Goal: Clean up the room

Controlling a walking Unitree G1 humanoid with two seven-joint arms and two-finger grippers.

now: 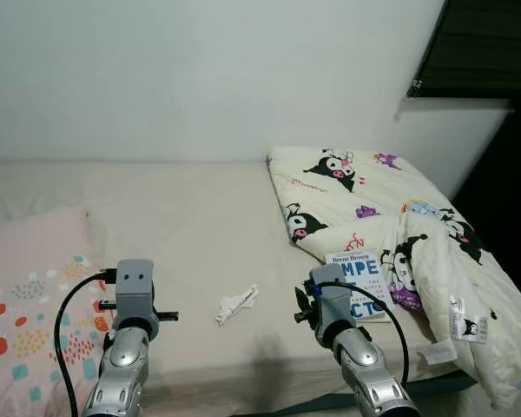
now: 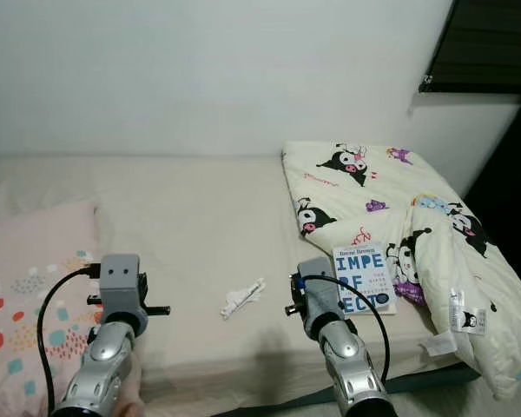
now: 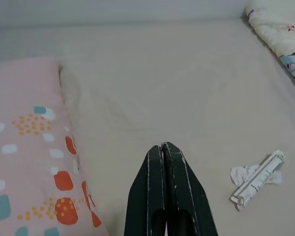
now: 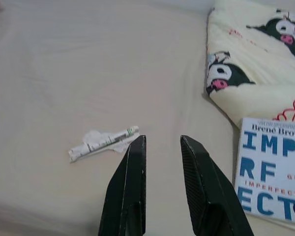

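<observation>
A crumpled white wrapper (image 1: 237, 303) lies on the beige bed sheet (image 1: 191, 217), between my two arms. A white book with blue letters (image 1: 361, 281) rests beside a folded cartoon-print blanket (image 1: 391, 226) on the right. My right gripper (image 4: 162, 145) is open, hovering just right of the wrapper (image 4: 102, 143) and left of the book (image 4: 270, 174). My left gripper (image 3: 163, 147) is shut with nothing in it, over the sheet between the wrapper (image 3: 258, 177) and a pink pillow (image 3: 24, 147).
The pink pillow with coloured spots (image 1: 30, 295) lies at the left of the bed. A white wall (image 1: 208, 78) runs behind the bed. A dark window blind (image 1: 482, 48) hangs at upper right. The bed's front edge (image 1: 330, 401) is near my arms.
</observation>
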